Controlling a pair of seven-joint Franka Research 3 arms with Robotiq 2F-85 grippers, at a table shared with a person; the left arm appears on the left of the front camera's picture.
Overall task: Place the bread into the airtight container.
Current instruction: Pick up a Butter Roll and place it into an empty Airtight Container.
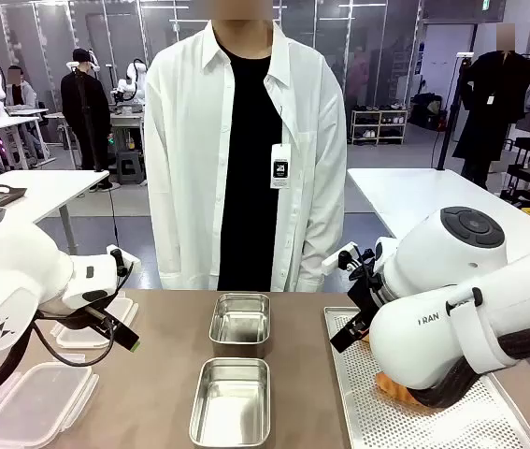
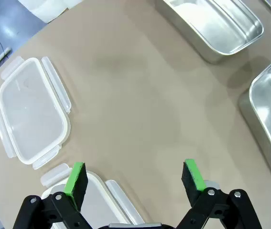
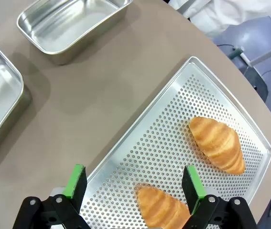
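Pick not yet begun: right gripper (image 3: 134,177) hovers wide open, empty, above the near croissant (image 3: 160,210) on the tray (image 3: 173,109), left gripper (image 2: 134,174) open and empty by a lid (image 2: 32,114); next, I judge, I drop, close on it gently, carry to a tin (image 3: 73,24).

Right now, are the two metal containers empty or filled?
Empty. The near metal container and far metal container show bare bottoms; both croissants lie on the perforated tray.

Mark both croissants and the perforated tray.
far croissant (image 3: 217,144): right wrist view, middle of its ridged crust.
near croissant (image 3: 160,209): right wrist view, middle of its visible top.
perforated tray (image 3: 164,133): right wrist view, bare perforated floor.
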